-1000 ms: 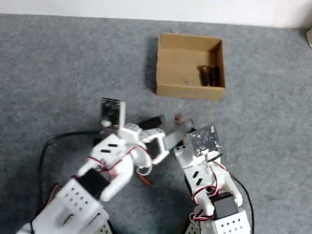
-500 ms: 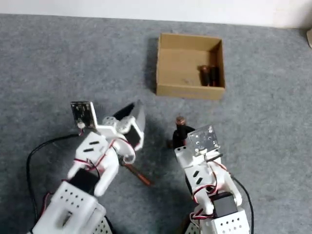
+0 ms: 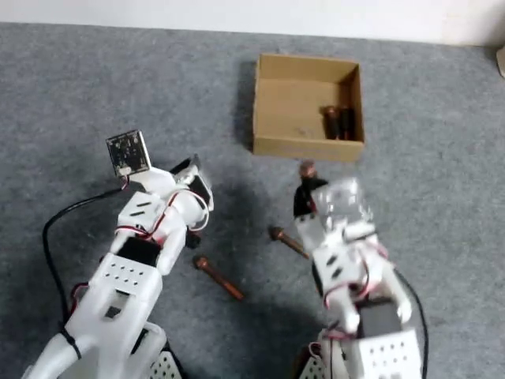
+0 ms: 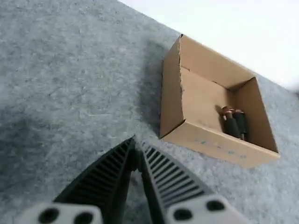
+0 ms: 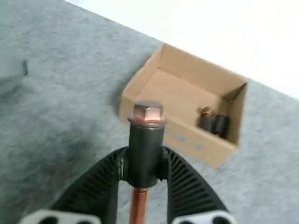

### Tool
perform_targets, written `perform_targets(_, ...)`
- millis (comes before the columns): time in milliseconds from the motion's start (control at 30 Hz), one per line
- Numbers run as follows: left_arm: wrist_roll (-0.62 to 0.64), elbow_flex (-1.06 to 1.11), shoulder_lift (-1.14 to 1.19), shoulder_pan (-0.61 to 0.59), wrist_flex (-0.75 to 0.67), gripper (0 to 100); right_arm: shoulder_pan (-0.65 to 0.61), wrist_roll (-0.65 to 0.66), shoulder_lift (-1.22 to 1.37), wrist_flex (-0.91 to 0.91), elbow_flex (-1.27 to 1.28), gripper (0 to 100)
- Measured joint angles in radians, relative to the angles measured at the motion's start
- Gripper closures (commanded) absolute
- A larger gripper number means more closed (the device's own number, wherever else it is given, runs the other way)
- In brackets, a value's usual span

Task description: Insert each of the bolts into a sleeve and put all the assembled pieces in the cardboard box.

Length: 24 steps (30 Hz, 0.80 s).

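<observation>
The right gripper (image 5: 145, 161) pinches a black sleeve (image 5: 145, 144) with a bolt (image 5: 148, 113) through it near the cardboard box (image 3: 308, 148); the left gripper (image 4: 138, 149) has its jaws pressed together.

Robotics lab or hobby test bench, seen from above. Two small white plastic robot arms, the left arm (image 3: 134, 260) and the right arm (image 3: 351, 272), sit side by side at the near edge of a desk (image 3: 71, 87) covered in grey felt-like matting. A bare circuit board (image 3: 128, 152), thin red wires (image 3: 158, 229) and a black cable (image 3: 49, 237) are exposed on them. A plain cardboard box (image 3: 308, 148) and loose copper-coloured bolts (image 3: 219, 279) lie on the matting. A white surface (image 3: 237, 14) runs along the far edge.
</observation>
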Motion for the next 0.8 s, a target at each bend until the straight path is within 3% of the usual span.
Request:
perform_targets(333,0.0,0.0,0.0,-0.017,0.0,99,0.132,0.015,1.048,-0.002,-0.895,99.5)
perform_targets(800,0.0,0.0,0.0,-0.015,0.0,99,0.167,0.017,2.274,0.319,-2.188,99.5)
